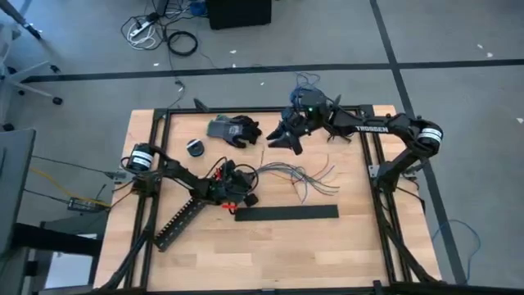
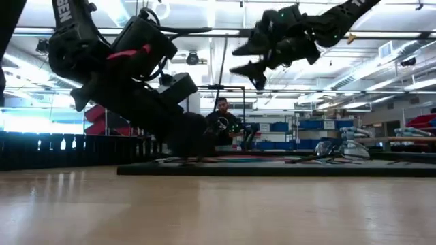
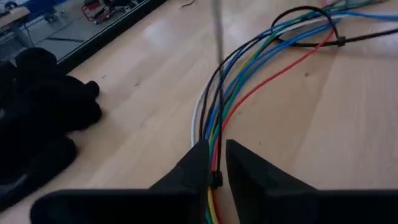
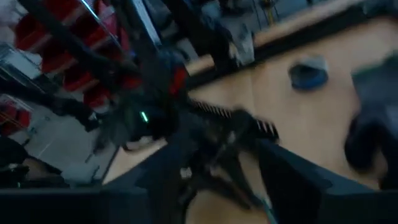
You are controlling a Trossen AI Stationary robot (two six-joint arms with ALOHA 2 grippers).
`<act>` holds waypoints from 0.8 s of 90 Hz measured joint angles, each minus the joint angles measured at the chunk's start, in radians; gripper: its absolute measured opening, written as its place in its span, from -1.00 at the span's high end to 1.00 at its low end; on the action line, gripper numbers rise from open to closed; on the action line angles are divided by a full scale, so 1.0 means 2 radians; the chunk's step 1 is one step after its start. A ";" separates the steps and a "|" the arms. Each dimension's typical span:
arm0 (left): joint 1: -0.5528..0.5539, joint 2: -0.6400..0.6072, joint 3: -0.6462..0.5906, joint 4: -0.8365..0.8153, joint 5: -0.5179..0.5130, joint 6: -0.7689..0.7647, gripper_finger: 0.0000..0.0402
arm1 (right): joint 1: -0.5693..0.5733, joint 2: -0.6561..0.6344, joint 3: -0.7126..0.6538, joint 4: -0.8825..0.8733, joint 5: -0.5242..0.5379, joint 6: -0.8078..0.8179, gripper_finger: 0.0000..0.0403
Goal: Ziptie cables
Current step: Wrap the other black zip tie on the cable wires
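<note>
While I hold station, the left gripper (image 3: 211,168) sits low on the bench (image 1: 270,254), jaws clenched on the near end of the cables (image 3: 217,118). I count one bundle: blue, green, red, white and black strands, packed tight at the jaws. From above, its long axis runs from the left gripper toward the right side of the bench, where the far ends fan apart. One ziptie (image 3: 339,42) sits in a wide, loose loop around the bundle further along. One flat black bar (image 1: 286,213) lies just in front of the cables. The right gripper (image 1: 282,135) hangs above the far bench, jaws spread and empty. One black glove (image 1: 233,129) lies beside it.
</note>
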 joint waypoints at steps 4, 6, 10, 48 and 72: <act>0.000 0.000 0.000 0.000 0.000 -0.005 0.78 | -0.004 0.000 0.000 -0.042 0.001 -0.017 -0.26; 0.000 0.000 0.000 0.000 -0.001 -0.005 0.79 | -0.006 0.000 0.000 -0.065 0.002 -0.025 -0.29; -0.002 -0.001 0.000 -0.001 -0.001 -0.004 0.80 | -0.008 -0.001 0.000 -0.108 0.005 -0.045 -0.35; -0.020 -0.059 0.000 -0.112 0.007 -0.003 0.99 | 0.120 -0.002 0.000 -0.282 0.204 -0.105 -0.29; -0.019 -0.068 0.000 -0.137 -0.007 0.017 1.00 | 0.266 -0.002 0.000 -0.390 0.336 0.045 -0.16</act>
